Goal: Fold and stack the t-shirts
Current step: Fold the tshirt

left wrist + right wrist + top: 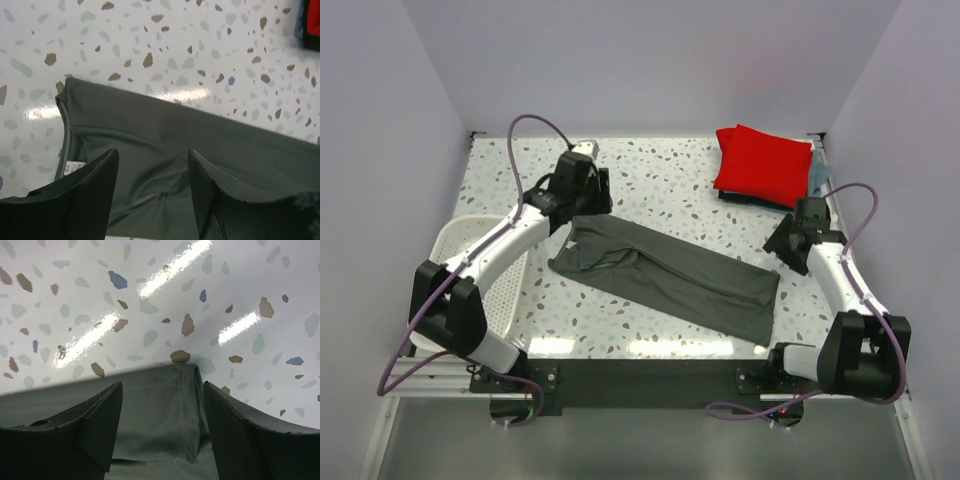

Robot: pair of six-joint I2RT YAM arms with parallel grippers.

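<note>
The dark grey t-shirt (670, 275) lies folded into a long strip across the middle of the table. My left gripper (582, 205) hovers open over its collar end (150, 145), nothing between the fingers. My right gripper (790, 245) is open above the hem corner (170, 405) at the strip's right end. The red t-shirt (763, 163) lies folded at the back right on a dark folded layer. A light blue-grey shirt (818, 177) peeks out at that pile's right edge.
A white mesh basket (470, 270) stands at the left edge beside the left arm. White walls close in the speckled table (650, 170) on three sides.
</note>
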